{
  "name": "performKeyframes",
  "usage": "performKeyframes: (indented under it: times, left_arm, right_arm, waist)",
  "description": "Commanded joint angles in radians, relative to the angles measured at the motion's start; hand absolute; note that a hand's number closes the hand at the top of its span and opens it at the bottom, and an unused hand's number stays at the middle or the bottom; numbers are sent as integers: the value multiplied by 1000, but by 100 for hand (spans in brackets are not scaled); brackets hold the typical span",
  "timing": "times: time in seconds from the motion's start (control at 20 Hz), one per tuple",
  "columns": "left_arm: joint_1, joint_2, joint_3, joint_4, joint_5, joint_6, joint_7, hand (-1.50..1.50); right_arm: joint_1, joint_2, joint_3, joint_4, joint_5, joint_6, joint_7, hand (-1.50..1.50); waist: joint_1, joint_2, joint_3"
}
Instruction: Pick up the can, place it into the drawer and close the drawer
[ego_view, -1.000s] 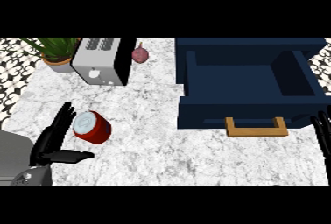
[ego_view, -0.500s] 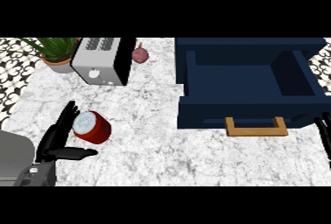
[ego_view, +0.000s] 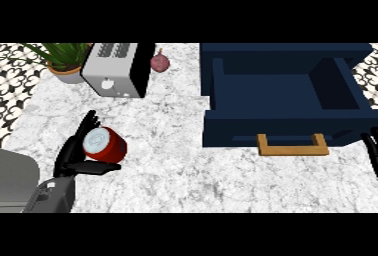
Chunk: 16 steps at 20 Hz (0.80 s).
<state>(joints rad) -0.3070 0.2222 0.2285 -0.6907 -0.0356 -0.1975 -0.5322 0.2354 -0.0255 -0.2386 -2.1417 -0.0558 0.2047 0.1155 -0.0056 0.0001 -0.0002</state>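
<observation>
Counter (ego_view: 184, 175): polished grey-white marble. Can (ego_view: 105, 145): glossy red, silvery metal lid. Drawer (ego_view: 284, 100): matt navy (handle (ego_view: 292, 146) wood-look).

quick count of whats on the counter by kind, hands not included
can: 1
toaster: 1
potted plant: 1
small reddish item by the toaster, looks like an onion: 1
open drawer: 1
total: 5
</observation>
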Motion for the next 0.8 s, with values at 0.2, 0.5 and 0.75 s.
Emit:
performKeyframes:
  times: [0.2, 0.5, 0.75]
  left_arm:
    - [-88, -8, -13, 119, -13, 15, -38, -150]
    - [-88, -44, -41, 56, -5, 30, 0, -150]
    - [-131, -21, -32, 121, 12, -47, -42, 150]
  right_arm:
    - [33, 23, 19, -1, 14, 3, -17, -150]
    - [54, 16, 4, -24, -28, 28, -11, -150]
    - [48, 15, -13, -74, -56, 15, 39, -150]
  waist:
    - [-3, 1, 0]
    - [-1, 0, 0]
    - [-3, 0, 0]
